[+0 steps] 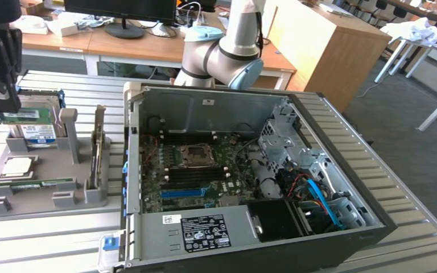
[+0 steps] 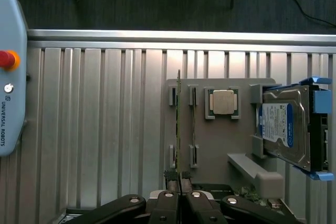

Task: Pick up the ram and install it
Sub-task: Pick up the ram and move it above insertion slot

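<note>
One ram [image 1: 23,115] is pinched in the jaws [image 1: 7,106], which are closed down to the thickness of the board. It hangs just under them, long edge level, lifted clear above the grey tray [image 1: 44,202] on the table [image 1: 52,242]. From the wrist, the jaws [image 2: 178,177] grip it edge-on, and the ram [image 2: 178,124] shows as a thin line running out from between them over the tray's slots.

To do this lift well, I judge the grip should be firm but no harder than the thin board needs. The stick should be held level and square, and it should clear the tray's posts before it travels sideways.

The ram is slim and green, with a white label and darker patches beside it. A second stick [image 1: 45,183] rests in the tray, lower than the jaws and off to one side.
</note>
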Controlling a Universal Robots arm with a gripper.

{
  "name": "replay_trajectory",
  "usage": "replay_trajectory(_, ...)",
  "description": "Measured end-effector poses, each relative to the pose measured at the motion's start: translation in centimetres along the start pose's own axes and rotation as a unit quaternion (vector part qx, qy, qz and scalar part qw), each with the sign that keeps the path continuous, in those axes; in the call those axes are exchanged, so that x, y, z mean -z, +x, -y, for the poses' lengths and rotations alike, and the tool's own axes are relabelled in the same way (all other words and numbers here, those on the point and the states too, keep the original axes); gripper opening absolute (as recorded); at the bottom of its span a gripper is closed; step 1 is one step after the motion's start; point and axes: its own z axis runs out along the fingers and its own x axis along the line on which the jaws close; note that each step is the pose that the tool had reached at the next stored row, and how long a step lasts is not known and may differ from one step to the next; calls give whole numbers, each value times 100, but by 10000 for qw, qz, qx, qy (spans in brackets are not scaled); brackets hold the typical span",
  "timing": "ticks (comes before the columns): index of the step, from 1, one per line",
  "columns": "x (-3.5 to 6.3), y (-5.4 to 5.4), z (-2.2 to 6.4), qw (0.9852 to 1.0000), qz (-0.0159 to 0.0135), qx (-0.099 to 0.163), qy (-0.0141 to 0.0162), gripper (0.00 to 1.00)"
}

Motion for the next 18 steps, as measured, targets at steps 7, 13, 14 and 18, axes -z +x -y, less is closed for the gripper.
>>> replay_trajectory(7,2,0,83,10000,1,-1,1,11)
replay_trajectory(13,6,0,189,10000,1,-1,1,11)
replay_trajectory(14,6,1,207,10000,1,-1,0,11)
replay_trajectory(18,8,1,269,10000,1,-1,1,11)
